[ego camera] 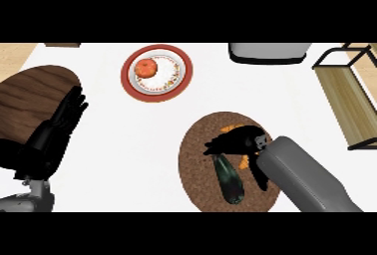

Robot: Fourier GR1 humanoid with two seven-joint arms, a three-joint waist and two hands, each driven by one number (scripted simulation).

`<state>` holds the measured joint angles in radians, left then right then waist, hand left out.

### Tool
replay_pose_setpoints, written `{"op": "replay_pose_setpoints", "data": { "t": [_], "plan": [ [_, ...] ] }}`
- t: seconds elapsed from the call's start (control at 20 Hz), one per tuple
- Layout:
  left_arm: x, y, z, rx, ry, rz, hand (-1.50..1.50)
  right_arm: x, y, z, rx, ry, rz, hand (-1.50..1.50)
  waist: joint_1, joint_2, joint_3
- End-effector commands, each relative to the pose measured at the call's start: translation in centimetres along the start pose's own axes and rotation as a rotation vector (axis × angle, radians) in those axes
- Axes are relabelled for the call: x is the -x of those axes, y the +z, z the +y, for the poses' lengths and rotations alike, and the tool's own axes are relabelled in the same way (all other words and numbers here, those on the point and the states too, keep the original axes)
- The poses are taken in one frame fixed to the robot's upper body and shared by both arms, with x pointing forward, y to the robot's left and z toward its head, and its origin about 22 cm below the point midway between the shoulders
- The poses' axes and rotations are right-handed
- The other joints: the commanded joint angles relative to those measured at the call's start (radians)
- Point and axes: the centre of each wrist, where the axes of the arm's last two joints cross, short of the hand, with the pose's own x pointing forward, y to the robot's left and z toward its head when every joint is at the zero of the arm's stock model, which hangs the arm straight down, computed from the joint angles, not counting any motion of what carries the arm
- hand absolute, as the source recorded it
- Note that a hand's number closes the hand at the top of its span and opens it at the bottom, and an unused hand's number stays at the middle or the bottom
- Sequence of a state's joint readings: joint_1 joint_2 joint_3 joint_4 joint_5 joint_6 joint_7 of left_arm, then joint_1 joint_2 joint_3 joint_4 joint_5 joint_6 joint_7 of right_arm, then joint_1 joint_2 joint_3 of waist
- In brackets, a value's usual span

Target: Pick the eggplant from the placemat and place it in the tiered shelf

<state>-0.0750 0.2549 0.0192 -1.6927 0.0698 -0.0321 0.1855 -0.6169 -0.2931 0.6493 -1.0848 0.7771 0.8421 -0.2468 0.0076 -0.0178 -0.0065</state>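
Dark, glossy eggplant (230,180), long and narrow, lying flat on a round brown woven placemat (197,174) at the lower middle of the white surface (103,149). Lengthwise from upper left to lower right, upper end just beside the black fingers (221,144) of the right hand (239,140). Tiered shelf (352,99), pale wooden slats in a black frame, at the right edge, well apart from the eggplant.
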Motion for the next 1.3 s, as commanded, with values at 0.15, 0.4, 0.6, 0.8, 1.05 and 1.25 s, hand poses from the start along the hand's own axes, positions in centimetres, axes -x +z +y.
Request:
{"op": "replay_pose_setpoints", "data": {
  "t": [0.15, 0.4, 0.6, 0.8, 1.05, 1.25],
  "plan": [
    [-0.9, -0.2, 0.3, 0.000, 0.013, 0.005, 0.00, 1.2, -3.3, 3.3, -0.081, -0.061, -0.020, -1.50, 0.010, 0.023, 0.007],
    [1.1, -0.5, 0.8, 0.015, -0.007, -0.006, 0.00, 2.5, -2.4, 5.7, -0.089, -0.068, -0.032, -1.50, -0.001, 0.023, 0.006],
    [0.2, 0.5, -1.0, 0.012, 0.012, 0.001, 0.00, 1.2, -3.9, 5.0, 0.006, -0.038, -0.018, 1.50, 0.006, 0.020, 0.007],
    [-0.5, -0.4, -1.0, 0.001, -0.004, 0.000, 0.00, 2.3, -3.1, 4.4, 0.152, 0.038, -0.057, 1.50, 0.006, 0.022, 0.007],
    [1.0, 0.4, -1.4, -0.014, -0.019, -0.019, 0.00, 3.1, -3.1, 5.3, 0.242, 0.053, -0.078, 1.50, 0.005, 0.021, 0.007],
    [-0.4, -0.8, -0.7, -0.012, -0.012, 0.001, 0.00, 4.3, -0.6, 3.1, 0.408, -0.001, -0.134, 1.50, -0.004, 0.019, 0.007]
  ]
}}
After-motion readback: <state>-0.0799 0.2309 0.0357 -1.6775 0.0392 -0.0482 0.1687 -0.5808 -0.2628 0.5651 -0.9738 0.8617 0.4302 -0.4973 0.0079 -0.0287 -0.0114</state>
